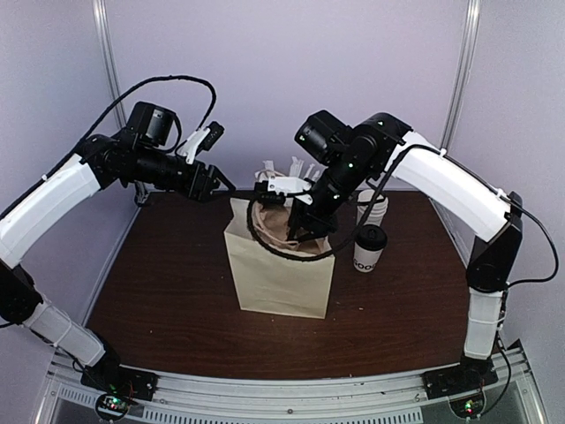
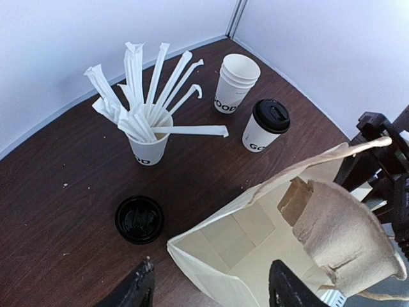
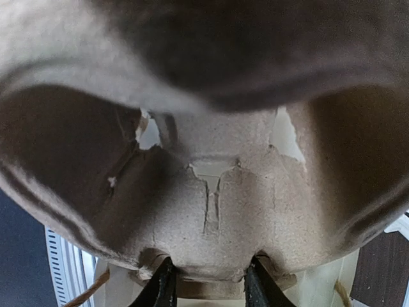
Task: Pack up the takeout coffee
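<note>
One risk: right end effector (image 3: 208,284), clamped on torn brown pulp carrier (image 3: 217,192), may snag tan paper bag (image 1: 278,274); left end effector (image 2: 214,284) apart.

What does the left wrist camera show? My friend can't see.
An open cream paper bag on a dark wooden table, a brown pulp cup carrier at its mouth. Beyond: a black-lidded white paper cup, stacked lidless white cups, a cup of white straws, a loose black lid.

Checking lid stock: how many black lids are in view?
2. One lid caps the takeout coffee beside the cup stack; a loose lid lies on the table near the straw cup. The paper bag may hide more.
</note>
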